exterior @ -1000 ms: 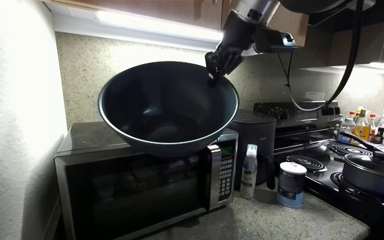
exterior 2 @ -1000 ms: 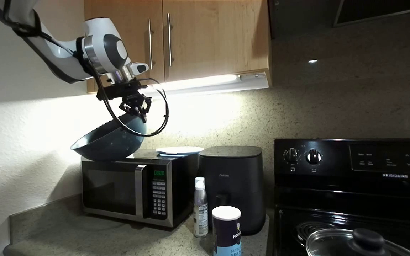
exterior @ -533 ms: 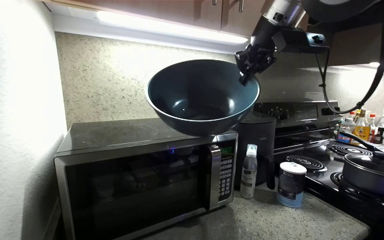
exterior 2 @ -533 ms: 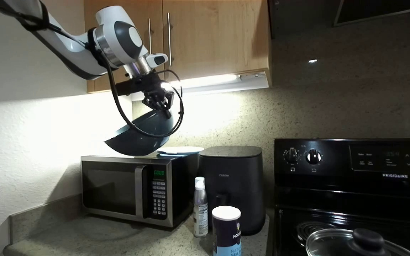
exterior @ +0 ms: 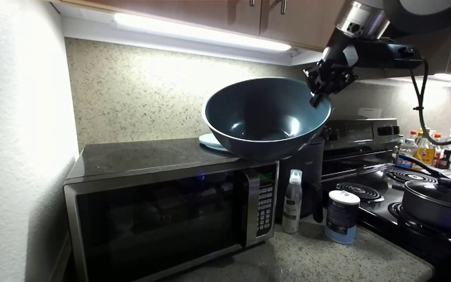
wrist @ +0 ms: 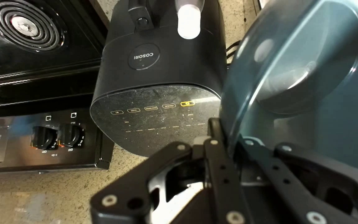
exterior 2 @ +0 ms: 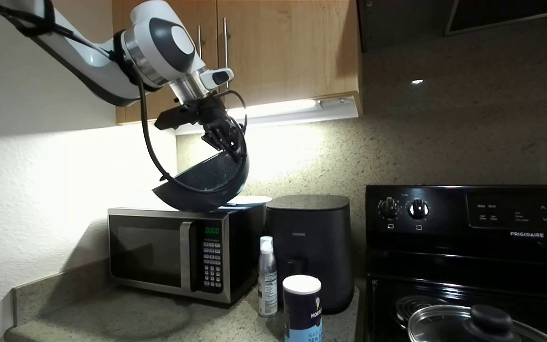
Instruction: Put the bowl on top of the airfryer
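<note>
In an exterior view, you have the dark teal bowl (exterior: 266,113) tilted, its rim pinched in the jaws and its base near the right-hand end of the microwave (exterior: 163,219); whether the two touch, you can't tell. In an exterior view, the bowl slants down leftward from the jaws; the Cosori air fryer (exterior 2: 318,237) stands at the right edge of the worktop (exterior 2: 197,323), beside the Frigidaire range (exterior 2: 444,266). In the wrist view, your jaws straddle the rim, one inside the bowl and one outside, the air fryer's top showing to the left.
</note>
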`<state>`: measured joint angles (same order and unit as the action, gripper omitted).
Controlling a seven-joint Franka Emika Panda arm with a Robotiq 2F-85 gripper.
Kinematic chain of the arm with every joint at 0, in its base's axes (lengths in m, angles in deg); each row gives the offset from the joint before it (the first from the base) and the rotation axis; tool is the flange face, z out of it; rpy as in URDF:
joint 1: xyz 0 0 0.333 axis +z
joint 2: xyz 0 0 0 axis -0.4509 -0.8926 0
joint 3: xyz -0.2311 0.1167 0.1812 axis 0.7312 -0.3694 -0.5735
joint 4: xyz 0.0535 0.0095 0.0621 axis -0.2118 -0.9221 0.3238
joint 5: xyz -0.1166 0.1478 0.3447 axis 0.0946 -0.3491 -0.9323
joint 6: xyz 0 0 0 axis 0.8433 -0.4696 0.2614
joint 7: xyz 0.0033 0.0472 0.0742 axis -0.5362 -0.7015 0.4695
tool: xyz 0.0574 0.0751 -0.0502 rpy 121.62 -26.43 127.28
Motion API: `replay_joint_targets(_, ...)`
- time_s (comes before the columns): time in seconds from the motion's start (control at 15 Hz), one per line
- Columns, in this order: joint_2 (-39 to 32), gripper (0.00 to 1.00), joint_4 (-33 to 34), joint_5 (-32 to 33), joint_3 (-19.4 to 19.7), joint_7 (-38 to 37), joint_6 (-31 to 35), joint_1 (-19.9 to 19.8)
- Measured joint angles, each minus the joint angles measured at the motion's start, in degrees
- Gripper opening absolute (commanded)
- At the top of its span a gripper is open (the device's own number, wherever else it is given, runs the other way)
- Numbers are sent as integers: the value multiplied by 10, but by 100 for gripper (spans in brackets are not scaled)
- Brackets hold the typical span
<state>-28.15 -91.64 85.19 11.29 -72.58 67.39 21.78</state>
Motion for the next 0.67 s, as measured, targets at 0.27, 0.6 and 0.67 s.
replay_joint_targets(0.27, 7, 4, 0, 2, -8, -29, 0, -24)
replay_joint_targets(0.6, 50, 4, -10, 17, -9, -109, -20, -90)
replay_joint_targets(0.67, 62, 4, -15, 21, -10, -126, -26, -101)
